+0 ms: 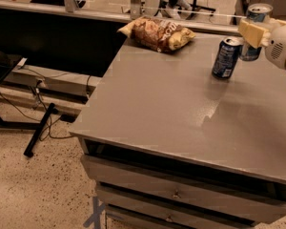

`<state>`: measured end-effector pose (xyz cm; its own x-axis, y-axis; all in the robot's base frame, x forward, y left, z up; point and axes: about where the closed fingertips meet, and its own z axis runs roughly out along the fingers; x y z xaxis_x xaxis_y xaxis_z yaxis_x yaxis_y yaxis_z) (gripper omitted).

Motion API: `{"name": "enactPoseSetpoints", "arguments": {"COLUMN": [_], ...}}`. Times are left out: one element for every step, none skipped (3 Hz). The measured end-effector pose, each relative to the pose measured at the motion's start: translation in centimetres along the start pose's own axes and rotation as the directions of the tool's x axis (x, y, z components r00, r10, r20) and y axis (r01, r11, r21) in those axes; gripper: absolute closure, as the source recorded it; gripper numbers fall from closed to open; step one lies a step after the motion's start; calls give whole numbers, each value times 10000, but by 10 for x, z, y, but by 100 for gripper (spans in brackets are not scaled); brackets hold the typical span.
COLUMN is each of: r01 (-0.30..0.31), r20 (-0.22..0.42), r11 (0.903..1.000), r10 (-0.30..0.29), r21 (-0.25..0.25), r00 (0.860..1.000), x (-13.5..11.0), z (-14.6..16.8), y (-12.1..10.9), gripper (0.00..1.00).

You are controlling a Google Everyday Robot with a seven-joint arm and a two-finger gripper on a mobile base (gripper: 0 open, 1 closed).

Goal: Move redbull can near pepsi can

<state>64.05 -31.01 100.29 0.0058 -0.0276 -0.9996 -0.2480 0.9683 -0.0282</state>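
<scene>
The pepsi can [226, 57], dark blue with white lettering, stands upright on the grey table [181, 113] at the back right. The redbull can [259, 11], slim with a silver top, is just behind and to the right of it, upright. My gripper [251, 32] reaches in from the right edge and is shut on the redbull can; one cream finger [250, 31] crosses the can's middle. The other finger is hidden behind the can. I cannot tell whether the can's base touches the table.
A brown chip bag [157, 32] lies at the table's back edge, left of the cans. Drawers [181, 194] sit under the tabletop. A dark bench with cables [43, 89] stands to the left, over a speckled floor.
</scene>
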Motion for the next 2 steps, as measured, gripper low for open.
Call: {"name": "enactPoseSetpoints", "arguments": {"r01": [-484,-962], "r20": [188,542], "r11": [9987,9953], "r10": [481,964], "r21": [151,-60], "r00": [9987,9939], "x": [5,16], "z": [-9,-5], "y": [-13,-18], "gripper": [100,100]}}
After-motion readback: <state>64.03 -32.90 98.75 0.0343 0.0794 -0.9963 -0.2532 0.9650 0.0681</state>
